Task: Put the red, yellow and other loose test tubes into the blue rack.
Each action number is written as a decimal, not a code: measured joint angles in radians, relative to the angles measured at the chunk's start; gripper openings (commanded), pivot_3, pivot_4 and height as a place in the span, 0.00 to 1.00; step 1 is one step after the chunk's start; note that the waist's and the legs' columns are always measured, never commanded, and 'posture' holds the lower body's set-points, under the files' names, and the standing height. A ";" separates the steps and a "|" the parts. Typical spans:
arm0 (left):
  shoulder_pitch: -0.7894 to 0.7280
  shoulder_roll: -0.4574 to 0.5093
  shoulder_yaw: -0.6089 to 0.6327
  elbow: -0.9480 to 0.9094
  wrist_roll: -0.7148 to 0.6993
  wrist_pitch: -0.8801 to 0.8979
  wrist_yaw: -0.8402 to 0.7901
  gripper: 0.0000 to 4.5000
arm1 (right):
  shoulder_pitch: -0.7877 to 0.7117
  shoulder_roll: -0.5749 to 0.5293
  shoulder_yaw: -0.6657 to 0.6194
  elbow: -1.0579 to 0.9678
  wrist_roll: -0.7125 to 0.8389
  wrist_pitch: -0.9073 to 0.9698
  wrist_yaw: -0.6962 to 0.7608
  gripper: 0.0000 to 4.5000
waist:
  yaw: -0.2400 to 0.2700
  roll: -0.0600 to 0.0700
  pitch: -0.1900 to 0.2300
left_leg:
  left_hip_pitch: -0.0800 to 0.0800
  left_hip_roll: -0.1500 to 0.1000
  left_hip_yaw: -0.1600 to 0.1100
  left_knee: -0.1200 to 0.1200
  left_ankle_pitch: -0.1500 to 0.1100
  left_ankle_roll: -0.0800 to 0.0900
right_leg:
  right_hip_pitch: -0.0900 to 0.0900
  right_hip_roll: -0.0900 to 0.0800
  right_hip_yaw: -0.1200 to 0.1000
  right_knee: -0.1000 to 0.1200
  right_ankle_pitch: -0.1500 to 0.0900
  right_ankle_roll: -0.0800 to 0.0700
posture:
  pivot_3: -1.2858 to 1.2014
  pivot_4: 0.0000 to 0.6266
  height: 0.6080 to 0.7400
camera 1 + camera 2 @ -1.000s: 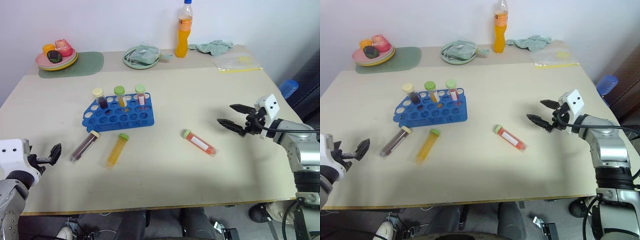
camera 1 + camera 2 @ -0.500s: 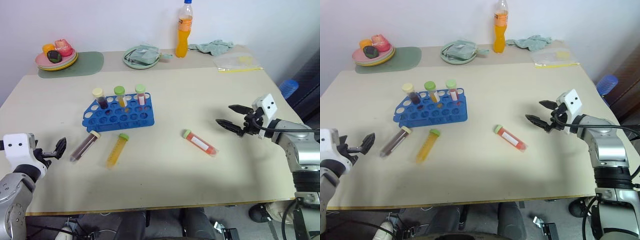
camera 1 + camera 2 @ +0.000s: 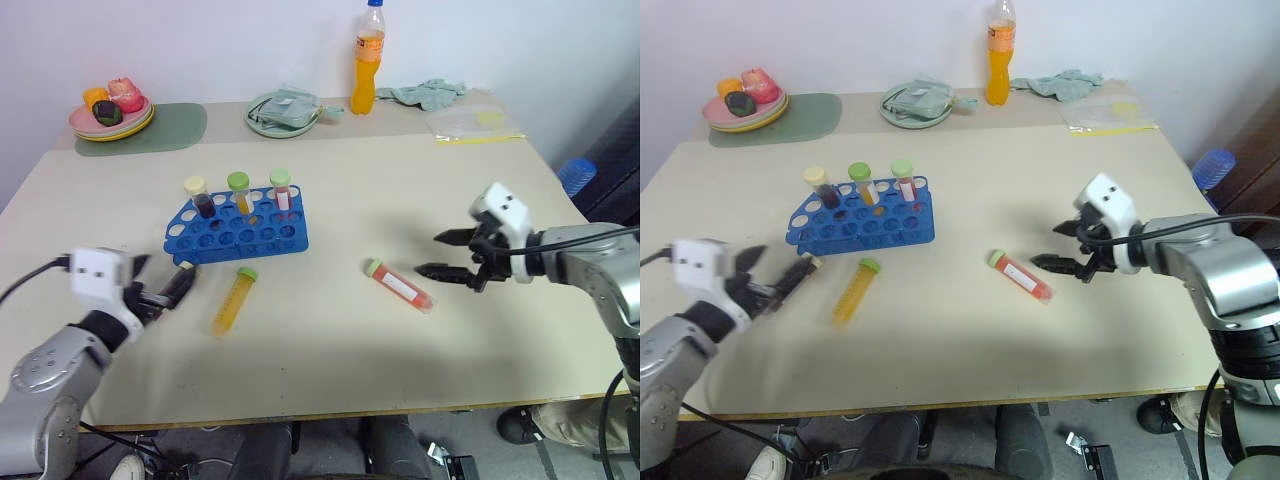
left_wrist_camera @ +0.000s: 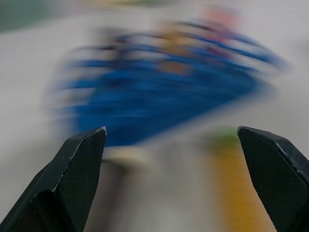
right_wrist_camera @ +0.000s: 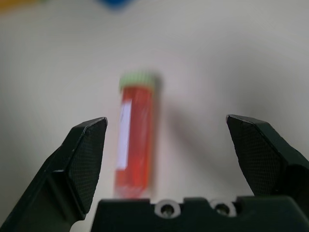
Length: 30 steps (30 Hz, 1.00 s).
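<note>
Both grippers gape wide, holding nothing. My right gripper point(image 3: 447, 253) hangs just beside the red tube point(image 3: 399, 284) lying mid-counter. My left gripper point(image 3: 165, 290) covers the purple tube beside the yellow tube point(image 3: 233, 300), near the blue rack point(image 3: 240, 232). Bare counter point(image 3: 400, 190) surrounds them.

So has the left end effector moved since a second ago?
Yes. The left end effector has swung in from the table's near left edge toward the blue rack, and now sits open at the purple tube lying in front of it.
</note>
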 measured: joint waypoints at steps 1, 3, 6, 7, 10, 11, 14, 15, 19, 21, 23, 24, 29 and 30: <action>0.004 0.007 -0.027 -0.012 0.000 -0.003 -0.016 1.00 | -0.008 0.003 0.016 -0.002 0.000 0.028 -0.009 0.97 | 0.000 0.000 0.000 | 0.000 0.000 0.000 0.000 0.000 0.000 | 0.000 0.000 0.000 0.000 0.000 0.000 | 0.52 0.24 1.00; 0.013 0.046 -0.121 -0.026 0.023 -0.025 -0.068 1.00 | -0.062 0.044 0.053 -0.002 0.003 0.152 -0.058 0.97 | -0.003 0.000 0.000 | 0.000 0.001 0.000 0.000 0.000 0.000 | -0.001 0.000 0.001 0.000 0.000 -0.001 | 0.52 0.24 1.00; 0.019 0.069 -0.239 -0.041 0.057 -0.062 -0.128 1.00 | -0.135 0.112 0.085 -0.007 0.016 0.297 -0.112 0.97 | -0.003 0.001 0.000 | -0.002 0.001 0.001 0.000 0.000 0.001 | -0.003 0.001 0.001 0.000 0.000 -0.001 | 0.52 0.24 1.00; 0.019 0.073 -0.258 -0.042 0.065 -0.067 -0.136 1.00 | -0.153 0.127 0.089 -0.007 0.023 0.320 -0.121 0.97 | -0.002 0.001 0.000 | -0.003 0.001 0.000 0.000 0.000 0.001 | -0.004 0.001 0.001 0.000 0.001 -0.001 | 0.52 0.24 1.00; 0.022 0.079 -0.309 -0.042 0.090 -0.087 -0.149 1.00 | -0.210 0.170 0.109 0.012 0.025 0.390 -0.159 0.97 | 0.000 0.001 0.000 | -0.004 0.000 0.000 0.000 0.000 0.001 | -0.004 0.001 0.001 0.000 0.001 0.000 | 0.52 0.24 1.00; 0.025 0.083 -0.329 -0.042 0.103 -0.095 -0.154 1.00 | -0.229 0.186 0.120 0.030 0.024 0.407 -0.175 0.97 | 0.000 0.001 0.000 | -0.004 0.000 0.000 0.000 0.000 0.001 | -0.004 0.001 0.001 0.000 0.001 0.000 | 0.52 0.24 1.00; 0.043 0.097 -0.372 -0.045 0.138 -0.124 -0.169 1.00 | -0.268 0.217 0.149 0.086 0.023 0.449 -0.205 0.97 | -0.001 0.001 0.000 | -0.004 0.000 0.000 0.000 0.000 0.001 | -0.005 0.001 0.001 0.000 0.001 0.000 | 0.52 0.24 1.00; 0.044 0.100 -0.380 -0.046 0.147 -0.130 -0.172 1.00 | -0.275 0.218 0.160 0.102 0.022 0.453 -0.212 0.97 | -0.001 0.001 0.000 | -0.004 0.000 0.000 0.000 0.000 0.001 | -0.005 0.001 0.001 0.000 0.001 0.000 | 0.52 0.24 1.00; 0.049 0.099 -0.394 -0.055 0.157 -0.151 -0.174 1.00 | -0.310 0.219 0.223 0.165 0.021 0.442 -0.219 0.86 | -0.003 0.001 0.000 | -0.005 0.000 0.001 0.000 0.000 0.001 | -0.006 0.001 0.001 0.000 0.002 0.002 | 0.52 0.24 1.00; 0.053 0.099 -0.403 -0.062 0.165 -0.155 -0.173 1.00 | -0.329 0.219 0.245 0.190 0.022 0.434 -0.216 0.70 | -0.004 0.001 0.000 | -0.005 0.000 0.001 0.000 0.000 0.001 | -0.006 0.001 0.001 0.000 0.002 0.002 | 0.52 0.24 1.00; 0.060 0.099 -0.411 -0.063 0.175 -0.156 -0.172 1.00 | -0.345 0.218 0.267 0.206 0.022 0.425 -0.211 0.46 | -0.005 0.001 0.000 | -0.005 0.000 0.001 0.000 0.000 0.001 | -0.006 0.001 0.001 0.000 0.002 0.002 | 0.52 0.24 1.00; 0.063 0.099 -0.412 -0.064 0.176 -0.156 -0.171 1.00 | -0.347 0.218 0.273 0.207 0.023 0.423 -0.208 0.36 | -0.004 0.001 0.000 | -0.005 0.000 0.001 0.000 0.000 0.001 | -0.006 0.001 0.001 0.000 0.002 0.002 | 0.52 0.24 1.00; 0.069 0.097 -0.427 -0.077 0.182 -0.157 -0.168 1.00 | -0.354 0.218 0.283 0.207 0.036 0.422 -0.191 0.15 | -0.003 0.001 0.000 | -0.005 0.000 0.001 0.000 0.000 0.001 | -0.006 0.001 0.001 0.000 0.002 0.003 | 0.52 0.24 1.00; 0.071 0.095 -0.428 -0.077 0.182 -0.157 -0.168 1.00 | -0.354 0.218 0.281 0.206 0.040 0.418 -0.189 0.15 | -0.004 0.001 0.000 | -0.005 0.000 0.001 0.000 0.000 0.001 | -0.006 0.001 0.001 0.000 0.002 0.003 | 0.52 0.24 1.00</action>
